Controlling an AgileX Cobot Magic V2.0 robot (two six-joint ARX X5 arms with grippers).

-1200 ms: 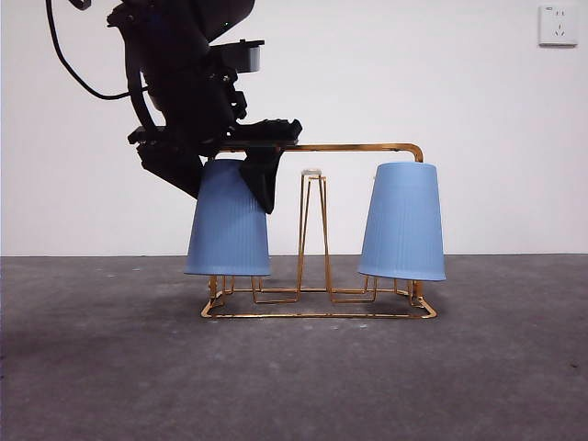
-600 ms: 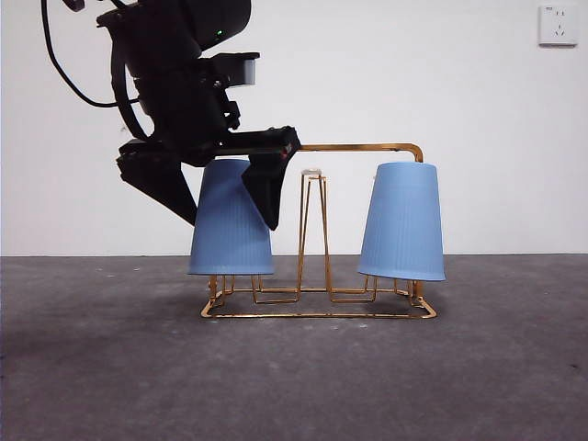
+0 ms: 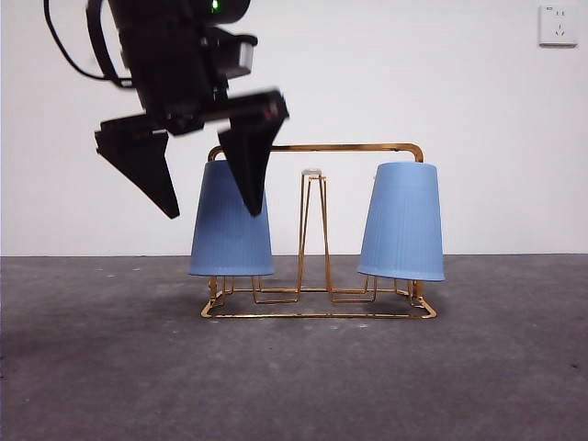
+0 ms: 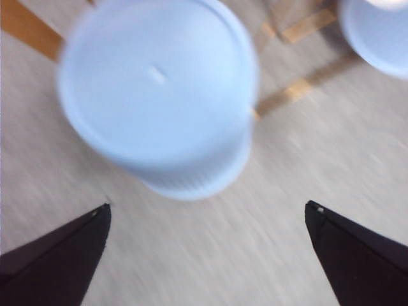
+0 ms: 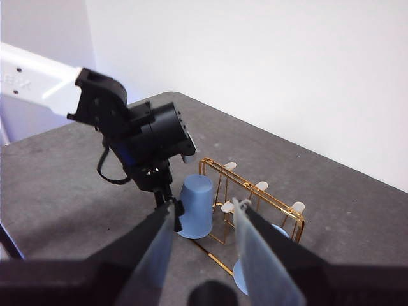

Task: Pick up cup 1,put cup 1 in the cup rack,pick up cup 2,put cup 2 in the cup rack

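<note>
Two blue cups, cup 1 point(image 3: 401, 222) and cup 2 point(image 3: 231, 220), inverted on gold rack point(image 3: 319, 276), left gripper point(image 3: 209, 193) jaws spread wide, beside cup 2, clear of it, right gripper point(image 5: 204, 252) raised, jaws slightly parted, holding nothing.

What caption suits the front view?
Open left gripper beside one of two upturned pale blue plastic cups on the gold wire cup rack.

White wall point(image 3: 441, 83) (one socket point(image 3: 558, 24)) behind dark grey table point(image 3: 294, 386).
</note>
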